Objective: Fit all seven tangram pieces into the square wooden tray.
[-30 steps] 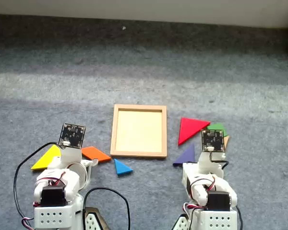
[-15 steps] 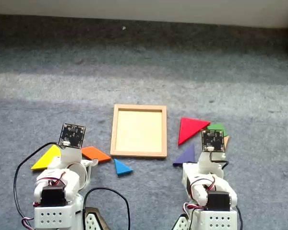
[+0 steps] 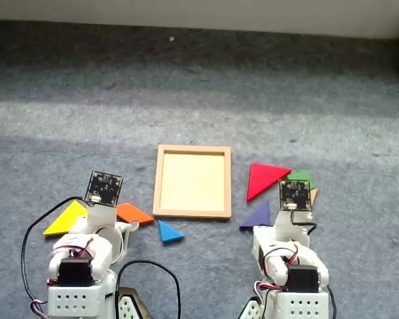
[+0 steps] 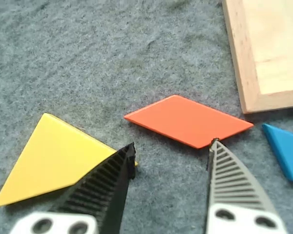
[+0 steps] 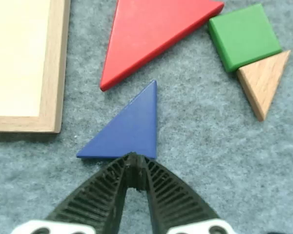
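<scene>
Left end: the left gripper (image 4: 172, 148) is spread wide over the carpet, with one black and one pale finger, both ribbed. The pale tip is at the edge of the orange parallelogram (image 4: 188, 119).
Right end: the right gripper (image 5: 133, 163) is pressed together, its black ribbed tip just at the edge of the dark blue triangle (image 5: 132, 129).
Pieces counted: seven flat pieces are seen: five triangles, one square and one parallelogram. All are laid on the carpet outside the tray.
Left group: three pieces are found here: a big yellow triangle (image 4: 53, 161), the orange parallelogram, and a small light blue triangle (image 4: 285, 148) near the tray's corner.
Right group: four pieces are found here: a big red triangle (image 5: 151, 29), the dark blue triangle, a green square (image 5: 244, 36), and a small bare wood triangle (image 5: 262, 83) set against the green square.
Tray: one square wooden tray (image 3: 159, 179) with a raised rim is placed between the two groups.
Arms: two white arms (image 3: 86, 259) are set side by side, and a black cable (image 3: 153, 264) is looped by the left one.
Surface: a grey fuzzy carpet (image 3: 186, 86) is spread under everything.
Room: a pale strip (image 3: 199, 13) is seen along the far edge.
</scene>
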